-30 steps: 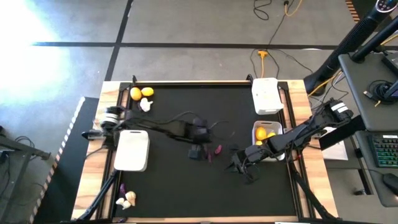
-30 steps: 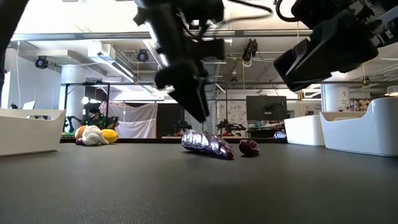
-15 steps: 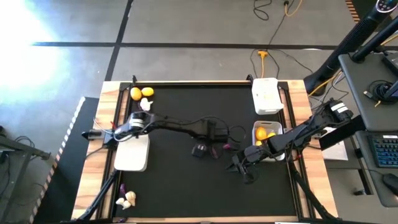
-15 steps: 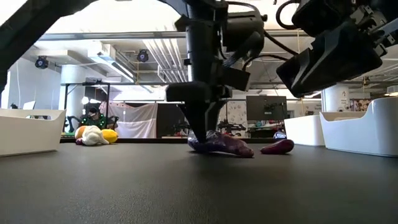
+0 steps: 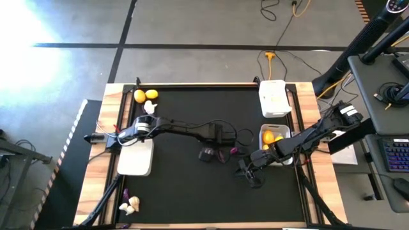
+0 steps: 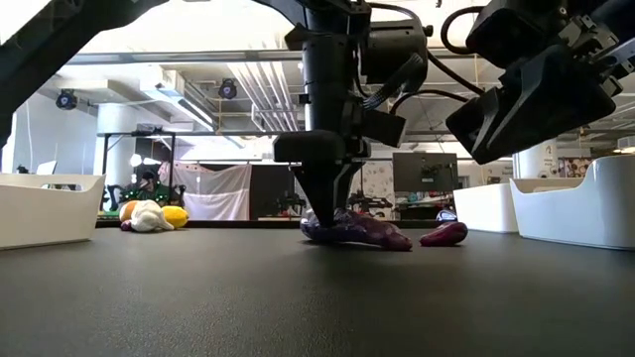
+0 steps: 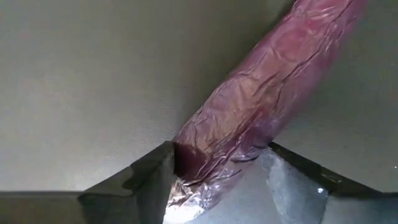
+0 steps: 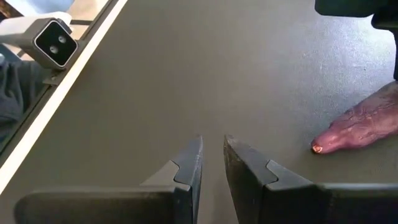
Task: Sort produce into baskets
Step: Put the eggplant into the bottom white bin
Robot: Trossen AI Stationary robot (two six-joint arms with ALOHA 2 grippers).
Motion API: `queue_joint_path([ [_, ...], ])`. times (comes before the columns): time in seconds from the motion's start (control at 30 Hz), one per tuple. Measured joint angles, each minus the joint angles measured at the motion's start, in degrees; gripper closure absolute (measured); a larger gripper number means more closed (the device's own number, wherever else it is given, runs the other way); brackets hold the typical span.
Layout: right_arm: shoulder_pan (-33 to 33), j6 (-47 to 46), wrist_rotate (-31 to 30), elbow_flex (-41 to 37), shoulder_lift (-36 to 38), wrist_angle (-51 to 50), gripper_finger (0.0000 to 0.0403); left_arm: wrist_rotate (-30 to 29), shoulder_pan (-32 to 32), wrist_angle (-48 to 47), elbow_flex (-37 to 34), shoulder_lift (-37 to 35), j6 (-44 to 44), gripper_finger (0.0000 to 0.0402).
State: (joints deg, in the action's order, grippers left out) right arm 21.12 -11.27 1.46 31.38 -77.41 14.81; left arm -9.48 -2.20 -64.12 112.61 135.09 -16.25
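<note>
A long, slim dark purple piece (image 7: 267,81) lies on the black table near its middle (image 5: 222,155). My left gripper (image 5: 208,154) points straight down over one end of it, with a finger on each side. A smaller purple piece (image 6: 444,234) lies just to its right. My right gripper (image 5: 246,172) hovers nearer the table's right, slightly open and holding nothing. Two lemons (image 5: 145,95) and a garlic bulb (image 5: 149,107) lie at the far left. One white basket (image 5: 275,136) holds lemons. My left gripper has one end of the long purple piece (image 7: 199,155) between its two fingers (image 7: 152,177), which come from above and lie across the piece. The piece lies flat on the table and the rest of it reaches away from the fingers.
A white basket (image 5: 135,156) stands at the left under my left arm, and another (image 5: 273,99) stands at the far right. A garlic bulb (image 5: 131,206) and a purple bit (image 5: 126,191) lie at the near left corner. The table mat (image 5: 192,198) is bare toward the near edge.
My left gripper has tipped from a slant to straight down and sunk onto the long purple piece, moving a little toward the table's right. Both purple pieces have slid slightly to the right along the table.
</note>
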Motion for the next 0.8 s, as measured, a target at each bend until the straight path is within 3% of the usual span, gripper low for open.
queue_joint_path([
  [0.27,0.0,-0.83,0.01,-0.02,-0.02,-0.02,0.0344,0.01,-0.07,-0.01,-0.1,-0.9,0.54,0.0275],
  [0.4,0.0,-1.5,0.02,-0.04,-0.02,-0.61,0.0344,0.4,-0.2,-1.55,-0.11,-1.19,2.17,0.0286],
  [0.6,0.0,-1.85,0.02,-0.13,-0.02,-2.85,0.0344,3.81,-1.17,-5.04,-0.25,-1.93,3.54,0.0266],
  [0.8,0.0,-1.86,0.02,-0.13,-0.02,-2.57,0.0344,5.47,-1.66,-5.91,-0.37,-1.95,6.22,0.0199],
])
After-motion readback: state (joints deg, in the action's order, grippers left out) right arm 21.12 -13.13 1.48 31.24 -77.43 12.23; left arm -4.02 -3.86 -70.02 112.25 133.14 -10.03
